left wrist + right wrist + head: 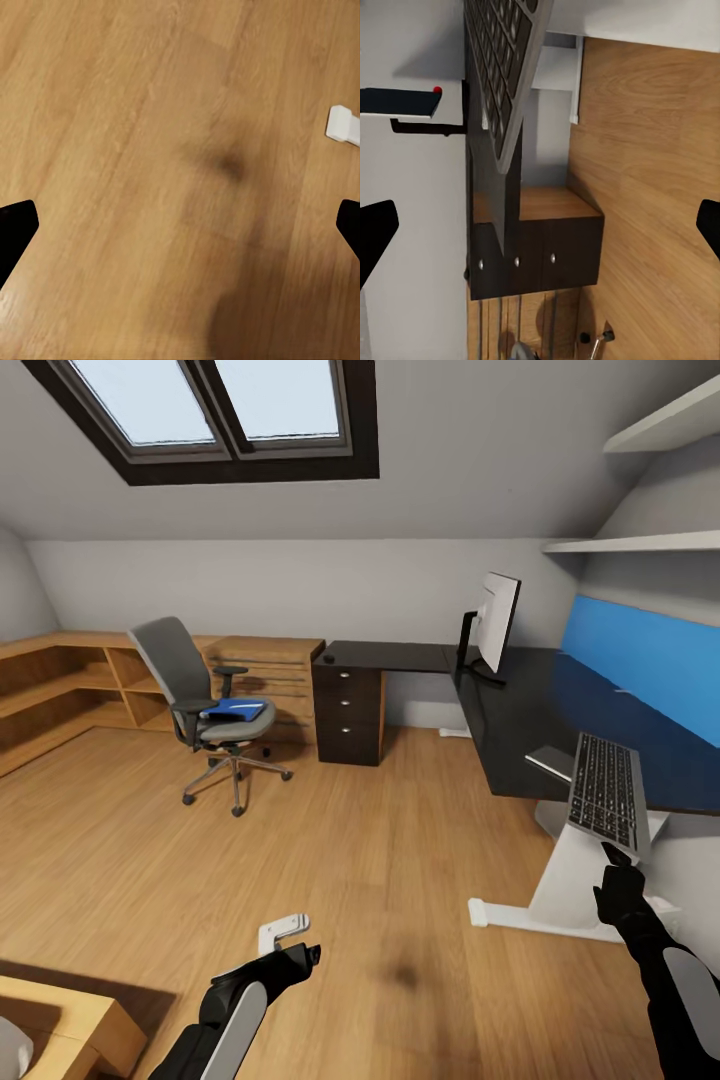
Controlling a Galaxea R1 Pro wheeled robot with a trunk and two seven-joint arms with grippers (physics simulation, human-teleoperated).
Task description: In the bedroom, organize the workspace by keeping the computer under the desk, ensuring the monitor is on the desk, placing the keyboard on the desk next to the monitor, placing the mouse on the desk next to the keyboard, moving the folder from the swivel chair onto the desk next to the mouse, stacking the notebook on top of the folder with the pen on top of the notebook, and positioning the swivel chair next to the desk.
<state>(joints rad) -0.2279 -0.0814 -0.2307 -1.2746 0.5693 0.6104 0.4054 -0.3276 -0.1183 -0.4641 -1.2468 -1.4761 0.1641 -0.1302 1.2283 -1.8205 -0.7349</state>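
The keyboard [605, 790] is lying on the desk [520, 720], hanging over its near edge — thin, stiff and light, best gripped by one long side. Both claws are being held wide open.

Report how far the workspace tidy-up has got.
Done: monitor stands on the desk; keyboard lies at the desk's near edge, away from the monitor. In hand: nothing; both grippers open. Left: folder sits on the swivel chair, apart from the desk.
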